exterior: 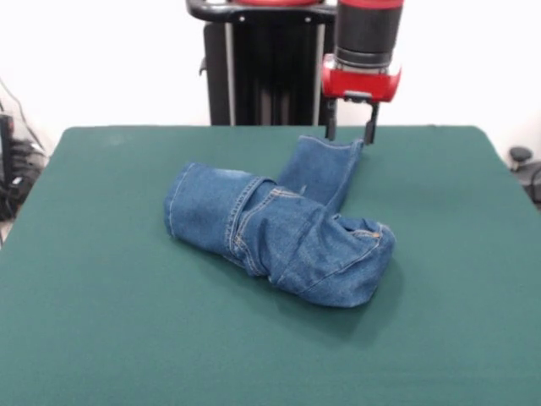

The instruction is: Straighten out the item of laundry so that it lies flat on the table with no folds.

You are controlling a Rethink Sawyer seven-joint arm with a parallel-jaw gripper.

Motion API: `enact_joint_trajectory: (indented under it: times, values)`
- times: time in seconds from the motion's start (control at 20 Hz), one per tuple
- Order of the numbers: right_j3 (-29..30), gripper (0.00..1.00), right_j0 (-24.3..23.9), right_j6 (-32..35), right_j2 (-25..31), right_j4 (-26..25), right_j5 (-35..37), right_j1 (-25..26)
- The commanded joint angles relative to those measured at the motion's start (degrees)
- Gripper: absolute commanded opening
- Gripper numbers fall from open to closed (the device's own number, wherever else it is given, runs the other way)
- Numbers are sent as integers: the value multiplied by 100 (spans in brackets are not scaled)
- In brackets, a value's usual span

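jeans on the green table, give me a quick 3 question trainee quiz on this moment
1. True or false: the jeans lie flat with no folds.
2. Where is the gripper? A) above the far leg's hem B) over the table's near edge
3. What colour is the tabletop?

Key: 1 false, they are bunched and folded over. 2 A, with its fingers spread, holding nothing. 3 dark green.

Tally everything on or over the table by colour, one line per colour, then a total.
Blue: 1, the jeans, bunched and folded.
Green: 1, the table.
Red and black: 1, the gripper, open above a jeans leg.
Total: 3
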Motion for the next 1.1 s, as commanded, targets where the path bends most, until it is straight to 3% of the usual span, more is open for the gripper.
enact_joint_trajectory:
  times: [0.05, 0.45, 0.85, 1.1]
  values:
    - [-406, 100, 103, 1283, 424, 316, 368, 288]
    - [-598, 100, -186, 1205, 678, 64, -282, 667]
    - [-776, 100, -546, 1378, 999, -311, -1307, 1419]
    - [-865, 100, -464, 1546, 939, -364, -1930, 1726]
